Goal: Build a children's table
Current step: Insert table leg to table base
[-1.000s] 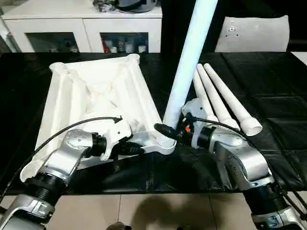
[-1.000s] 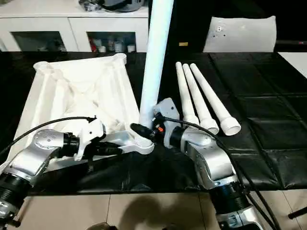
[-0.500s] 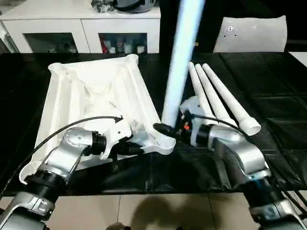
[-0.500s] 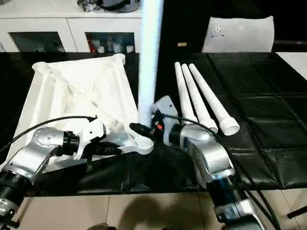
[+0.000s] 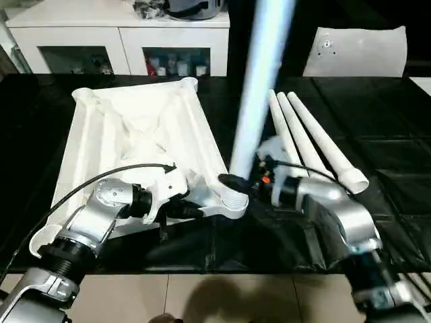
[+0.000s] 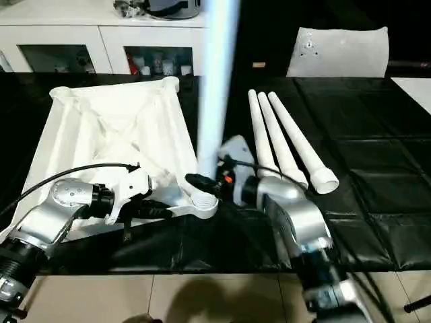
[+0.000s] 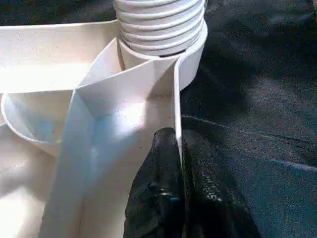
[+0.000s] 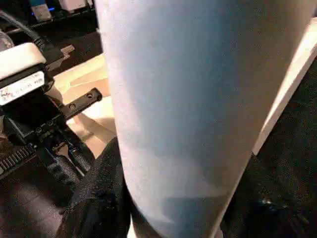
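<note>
The tabletop lies upside down on the black worktop, ribbed underside up, and 1 leg stands nearly upright with its threaded end in the near corner socket, tilted slightly. The right tool holds this leg low down, just above the socket, its fingers spread to the tube's width on either side, as the right wrist view shows. The left tool is pinched shut on the thin rim wall of the tabletop just beside the same socket, steadying the piece. The step in hand looks like seating and screwing the leg into the socket. To do it well, the leg should first be brought square to the socket so the threads engage evenly; a tilted start risks cross-threading or popping out. The left tool's hold on the rim ought to stay firm so the tabletop does not spin or slide on the worktop with each turn. The grip low on the leg gives control, but the tall free end can sway, so short turns seem wiser. 3 more legs lie side by side on the worktop just right of the tabletop, waiting.
</note>
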